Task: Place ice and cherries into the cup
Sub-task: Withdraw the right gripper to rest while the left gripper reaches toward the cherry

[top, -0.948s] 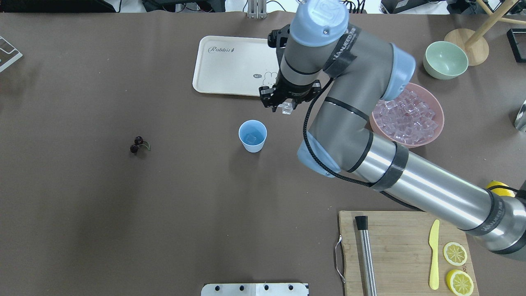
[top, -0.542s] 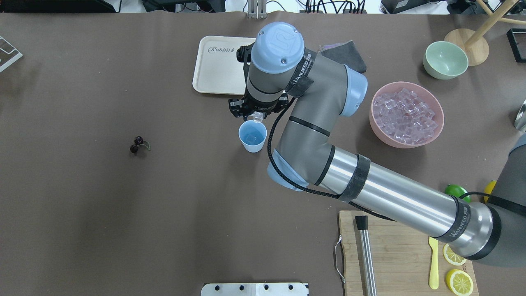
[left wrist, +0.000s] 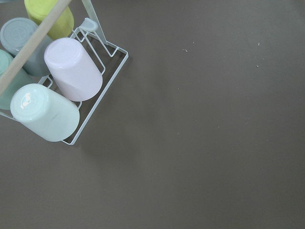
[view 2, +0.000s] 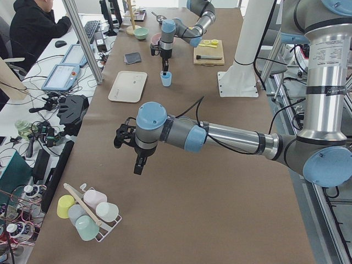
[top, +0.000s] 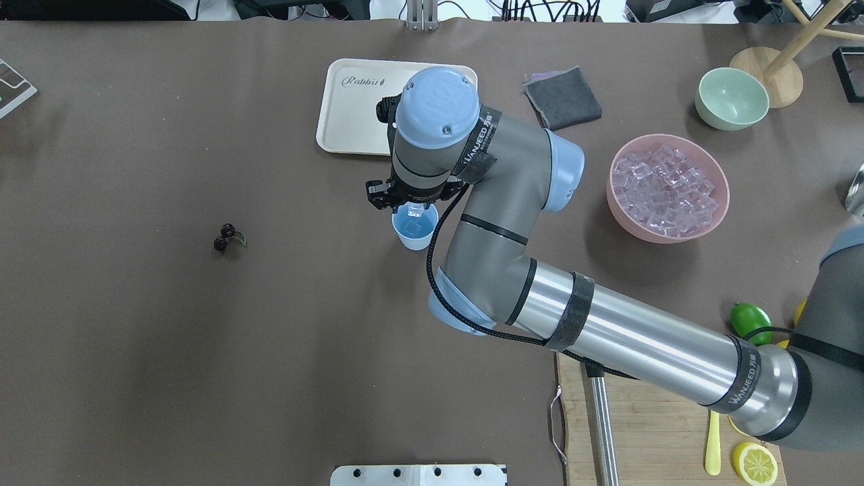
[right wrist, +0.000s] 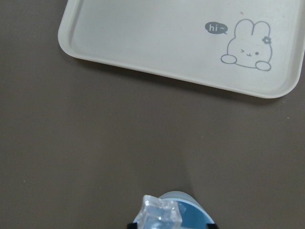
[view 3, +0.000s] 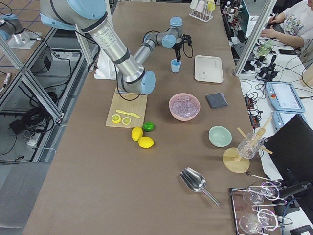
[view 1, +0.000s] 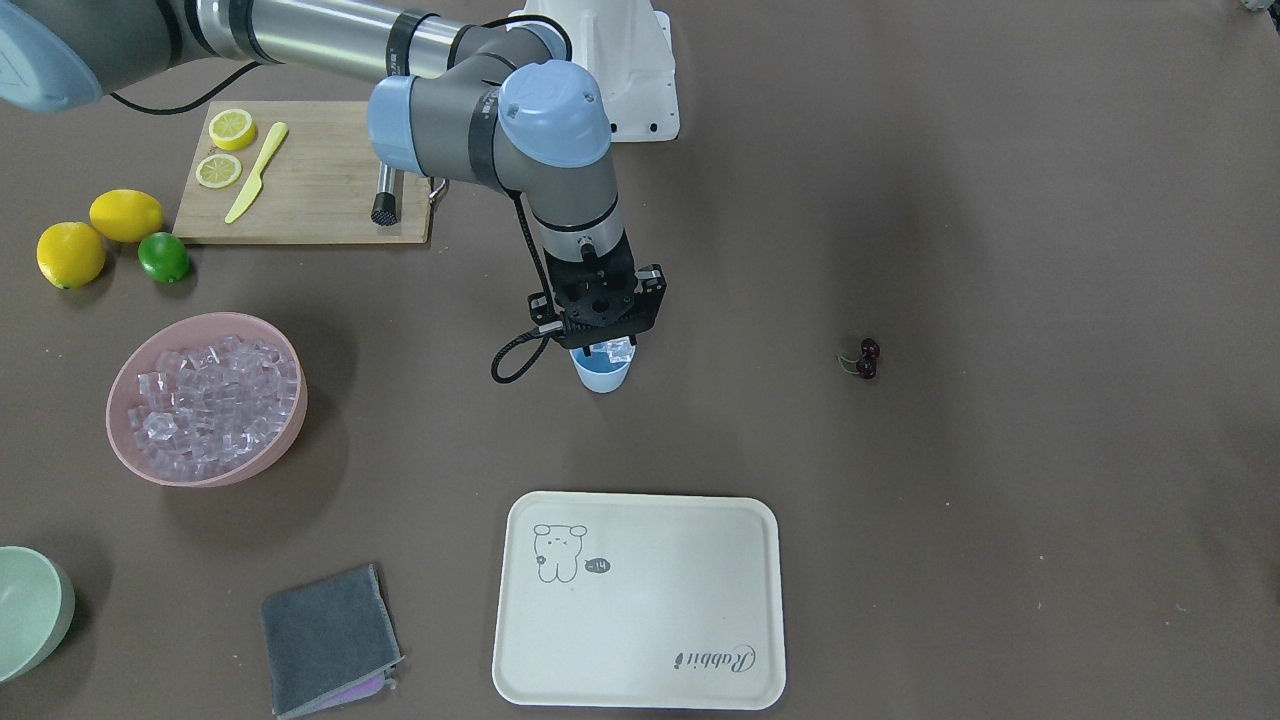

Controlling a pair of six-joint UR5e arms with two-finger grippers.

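The light-blue cup (top: 414, 233) stands mid-table, also in the front view (view 1: 603, 377). My right gripper (top: 414, 208) hangs straight over its mouth, shut on one clear ice cube (view 1: 618, 350), which the right wrist view shows (right wrist: 159, 214) just above the cup's rim (right wrist: 193, 208). More ice (top: 668, 189) fills the pink bowl (top: 611, 196) to the right. The dark cherries (top: 226, 237) lie alone on the table, well left of the cup. My left gripper (view 2: 139, 163) shows only in the left side view; it is empty, but I cannot tell whether it is open or shut.
A cream tray (top: 354, 101) lies just beyond the cup. A grey cloth (top: 563, 98) and a pale green bowl (top: 732, 98) sit at the back right. A cutting board (view 1: 310, 180) holds lemon slices, a knife and a muddler. A rack of cups (left wrist: 57, 81) lies under the left wrist.
My right arm has moved a little left from near the tray, carrying the ice cube, and now holds it lower, over the cup's mouth. The cherries and the cup have not moved.
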